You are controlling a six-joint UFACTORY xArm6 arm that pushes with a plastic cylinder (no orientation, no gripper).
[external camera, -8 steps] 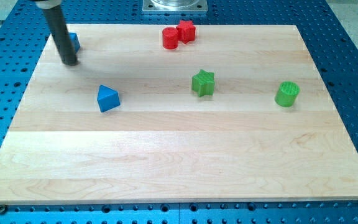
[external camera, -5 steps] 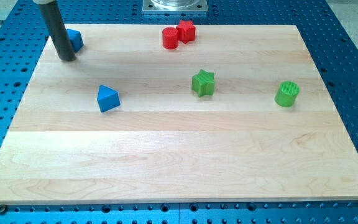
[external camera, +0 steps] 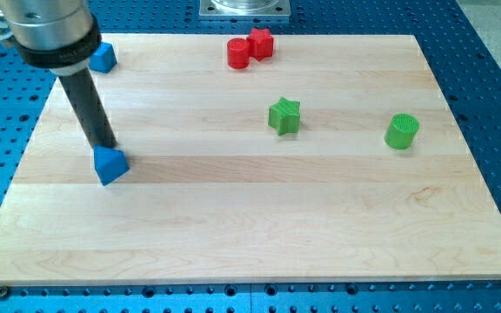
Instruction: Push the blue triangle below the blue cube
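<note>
No jaws here, just a rod: my tip [external camera: 105, 144] touches the top of the blue triangle [external camera: 110, 164], a small wedge at the board's [external camera: 233, 235] left, well below the blue cube [external camera: 103, 57] at the top-left corner, half hidden behind the arm.

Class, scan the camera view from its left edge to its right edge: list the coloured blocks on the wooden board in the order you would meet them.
Blue cube and blue triangle overlap in left-right position, so their order is unclear; both come first. Then: red cylinder → red star-like block → green star → green cylinder.
</note>
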